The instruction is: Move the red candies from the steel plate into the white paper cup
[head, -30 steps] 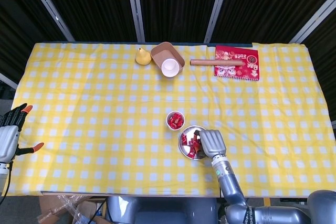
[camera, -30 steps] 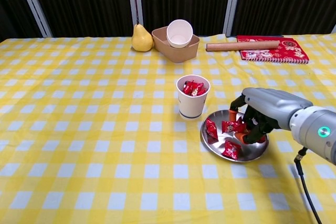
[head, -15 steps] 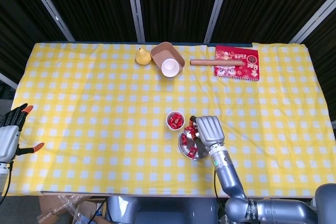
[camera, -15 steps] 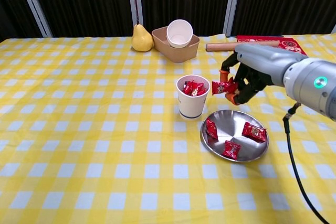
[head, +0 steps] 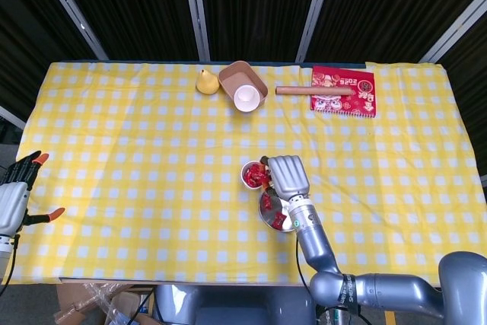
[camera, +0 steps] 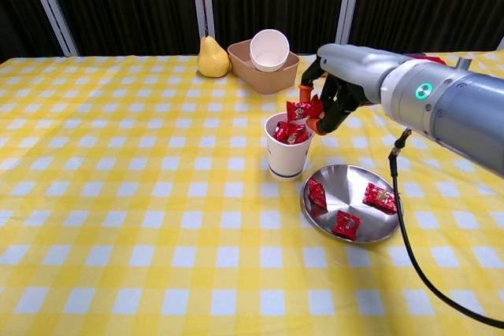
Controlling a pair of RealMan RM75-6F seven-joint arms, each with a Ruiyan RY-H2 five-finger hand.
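My right hand (camera: 335, 92) (head: 284, 176) hovers just above the white paper cup (camera: 288, 155) (head: 252, 175) and pinches a red candy (camera: 301, 109) over the cup's rim. Several red candies lie inside the cup. The steel plate (camera: 354, 232) (head: 268, 216) sits to the cup's right and holds three red candies (camera: 379, 197). In the head view the right hand covers much of the plate. My left hand (head: 17, 195) hangs at the table's left edge with its fingers apart and nothing in them.
At the back stand a yellow pear (camera: 210, 58), a brown tray (camera: 244, 68) holding a second white cup (camera: 268, 49), a cardboard roll (camera: 364, 68) and a red notebook (head: 344, 90). A black cable (camera: 398, 194) hangs from my right arm beside the plate.
My right hand lifted a red candy off the steel plate and carried it left to above the paper cup. The left hand stayed still.
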